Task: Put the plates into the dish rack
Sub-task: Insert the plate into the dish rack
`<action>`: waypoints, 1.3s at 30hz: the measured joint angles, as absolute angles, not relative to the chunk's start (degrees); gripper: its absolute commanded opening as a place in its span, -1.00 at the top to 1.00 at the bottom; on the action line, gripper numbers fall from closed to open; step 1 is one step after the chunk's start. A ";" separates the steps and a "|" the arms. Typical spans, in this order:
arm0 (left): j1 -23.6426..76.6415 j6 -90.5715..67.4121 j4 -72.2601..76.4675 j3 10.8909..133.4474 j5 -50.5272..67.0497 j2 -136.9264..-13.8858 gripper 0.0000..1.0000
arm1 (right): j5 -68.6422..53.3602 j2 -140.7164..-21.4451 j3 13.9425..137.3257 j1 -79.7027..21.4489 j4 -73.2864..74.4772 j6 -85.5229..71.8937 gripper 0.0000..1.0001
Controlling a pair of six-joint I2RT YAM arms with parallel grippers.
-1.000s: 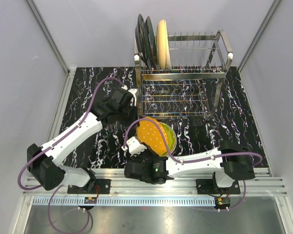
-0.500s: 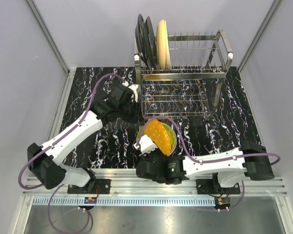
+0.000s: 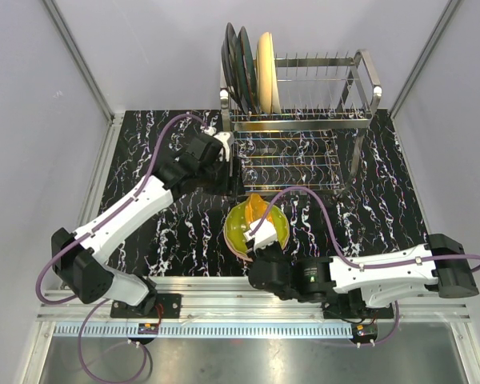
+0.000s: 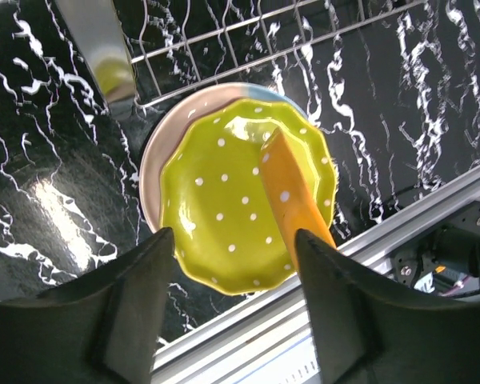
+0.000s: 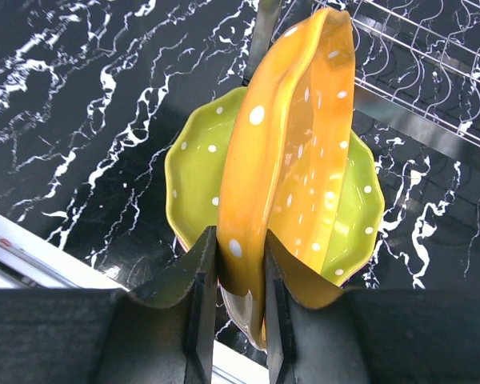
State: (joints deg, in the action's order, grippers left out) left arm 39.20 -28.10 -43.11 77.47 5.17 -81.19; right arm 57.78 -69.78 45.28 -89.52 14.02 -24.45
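Near the front edge of the desk (image 3: pixel 384 188), my right end effector (image 5: pixel 234 254) clamps the orange plate (image 5: pixel 292 136) by its rim, upright over the green plate (image 5: pixel 196 172), so it is ready to stand in the dish rack (image 3: pixel 304 120) at the far edge. My left end effector (image 4: pixel 232 240) is open.

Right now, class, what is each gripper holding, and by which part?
The right gripper pinches the orange plate by its rim. The left gripper holds nothing.

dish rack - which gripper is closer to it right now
Left. The left gripper hovers open by the dish rack's front left corner. The right gripper is farther toward the near edge, clamping the orange plate on edge over the green plate.
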 measured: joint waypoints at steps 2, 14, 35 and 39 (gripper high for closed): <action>39.20 -28.25 -42.19 77.65 4.91 -80.90 -0.61 | 57.63 -68.82 44.75 -89.52 13.26 -24.34 0.97; 38.44 -28.99 -35.66 77.49 4.71 -74.50 -0.98 | 57.54 -66.89 43.42 -89.52 9.76 -21.56 1.00; 37.54 -17.26 -39.33 65.28 -16.60 -57.67 -0.98 | 56.25 -50.35 38.83 -84.33 5.15 -16.19 1.00; 37.52 -15.05 -38.87 61.25 -20.25 -56.45 -0.98 | 54.72 -47.99 39.79 -83.68 5.89 -14.68 1.00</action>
